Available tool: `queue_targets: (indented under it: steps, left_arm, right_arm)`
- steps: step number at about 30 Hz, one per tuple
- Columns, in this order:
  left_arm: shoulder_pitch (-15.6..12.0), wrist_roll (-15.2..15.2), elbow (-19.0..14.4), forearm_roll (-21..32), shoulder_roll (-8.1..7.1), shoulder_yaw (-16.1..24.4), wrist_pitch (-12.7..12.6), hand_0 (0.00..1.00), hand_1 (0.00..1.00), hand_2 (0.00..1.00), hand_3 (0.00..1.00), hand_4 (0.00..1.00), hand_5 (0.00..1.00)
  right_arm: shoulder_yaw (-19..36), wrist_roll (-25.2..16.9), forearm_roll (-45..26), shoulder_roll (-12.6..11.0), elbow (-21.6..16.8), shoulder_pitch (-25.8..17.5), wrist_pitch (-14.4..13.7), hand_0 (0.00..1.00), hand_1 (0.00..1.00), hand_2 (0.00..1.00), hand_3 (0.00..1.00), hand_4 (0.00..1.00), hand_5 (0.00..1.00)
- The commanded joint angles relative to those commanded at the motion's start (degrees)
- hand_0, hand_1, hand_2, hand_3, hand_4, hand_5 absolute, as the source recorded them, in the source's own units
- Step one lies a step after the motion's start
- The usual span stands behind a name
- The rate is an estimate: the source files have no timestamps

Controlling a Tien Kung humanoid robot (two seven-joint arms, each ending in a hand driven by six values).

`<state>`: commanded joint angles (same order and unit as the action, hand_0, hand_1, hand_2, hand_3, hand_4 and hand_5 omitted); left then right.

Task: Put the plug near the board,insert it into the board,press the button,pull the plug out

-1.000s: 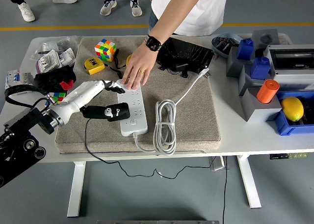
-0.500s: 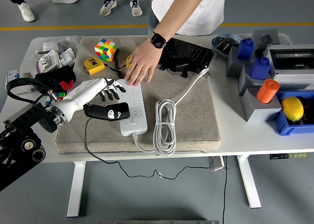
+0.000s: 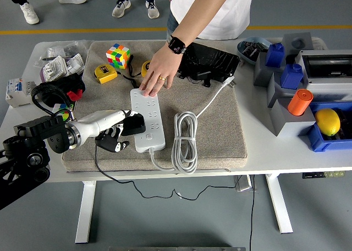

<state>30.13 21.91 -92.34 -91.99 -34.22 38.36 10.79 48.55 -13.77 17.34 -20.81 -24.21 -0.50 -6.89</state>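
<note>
Black plug (image 3: pixel 133 124) sits at left edge of white power strip (image 3: pixel 147 120), approx. mid-length, apparently seated in a socket; contact itself not resolvable; thin black cord runs from it down over counter edge. Strip lies lengthwise on grey mat (image 3: pixel 220 130) w/ its white cable coiled (image 3: pixel 185 140) just to the right, white plug end (image 3: pixel 231 82) near mat's far right. Left hand (image 3: pixel 116 136) just below/left of plug, on mat, fingers curled loosely, touching or nearly touching plug body; firm grasp cannot be confirmed; white forearm comes in from lower left. Right arm not seen. Person's hand (image 3: pixel 158 74) presses flat on far end of strip, wrist w/ black watch (image 3: pixel 176 44). Beyond strip: Rubik's cube (image 3: pixel 118 55), yellow tape measure (image 3: pixel 105 72), black pouch (image 3: pixel 212 61). Left of mat: white breaker modules (image 3: pixel 16 89), black-red item. Right side of counter (image 3: pixel 258 146): blue/grey bins, orange cylinder (image 3: pixel 300 102), yellow lemon-like object (image 3: pixel 328 121).
</note>
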Motion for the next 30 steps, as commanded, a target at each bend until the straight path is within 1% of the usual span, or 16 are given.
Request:
queue_targets:
  steps: [5,6,8,11,12,17,18,25,30]
  left_arm:
    - [0.52,-0.02,-1.23,-0.01,-0.5,-0.39,0.81,0.03,0.121,0.182,0.976,0.59,0.002]
    - [0.71,0.05,-1.52,0.04,-0.63,-0.58,1.16,0.03,0.117,0.182,0.955,0.592,0.002]
    - [0.93,-0.1,-1.62,0.13,-0.67,-1.01,1.17,0.03,0.117,0.182,0.955,0.592,0.002]
    - [1.3,-0.46,-0.64,0.05,-0.32,-2.05,0.9,0.03,0.117,0.182,0.955,0.592,0.002]
    - [1.42,-0.48,-0.1,-0.12,-0.14,-2.44,0.87,0.03,0.117,0.183,0.918,0.596,0.002]
    - [1.53,-0.93,1.72,-0.17,0.25,-3.47,0.9,0.03,0.117,0.183,0.918,0.596,0.002]
    - [1.58,-1.2,2.06,0.19,0.32,-3.86,0.83,0.031,0.115,0.181,0.904,0.595,0.002]
    - [1.87,-1.79,2.94,0.4,1.09,-4.85,0.84,0.031,0.115,0.181,0.901,0.595,0.002]
    - [1.83,-1.74,1.82,0.07,0.97,-4.45,0.63,0.031,0.116,0.181,0.898,0.595,0.002]
  right_arm:
    - [0.02,0.0,-0.03,-0.04,0.02,0.11,0.0,0.705,0.708,0.705,0.598,0.998,0.593]
    - [-0.01,-0.01,-0.03,-0.09,0.01,0.15,0.0,0.705,0.708,0.706,0.598,0.998,0.593]
    - [-0.14,-0.01,-0.08,-0.17,0.03,0.22,0.0,0.705,0.708,0.706,0.598,0.998,0.593]
    - [-0.37,-0.01,-0.11,-0.31,0.02,0.38,0.01,0.705,0.708,0.706,0.598,0.998,0.593]
    - [-0.49,0.0,-0.1,-0.36,0.01,0.45,0.02,0.704,0.708,0.705,0.598,0.998,0.592]
    - [-0.87,-0.02,-0.14,-0.47,-0.03,0.56,0.03,0.704,0.708,0.705,0.598,0.998,0.592]
    - [-1.02,-0.01,-0.19,-0.51,-0.02,0.49,0.04,0.705,0.708,0.705,0.598,0.998,0.592]
    - [-1.35,-0.03,-0.29,-0.63,-0.01,0.48,0.03,0.705,0.708,0.704,0.598,0.998,0.593]
    - [-1.41,-0.05,-0.25,-0.74,-0.04,0.58,0.02,0.705,0.708,0.704,0.597,0.998,0.593]
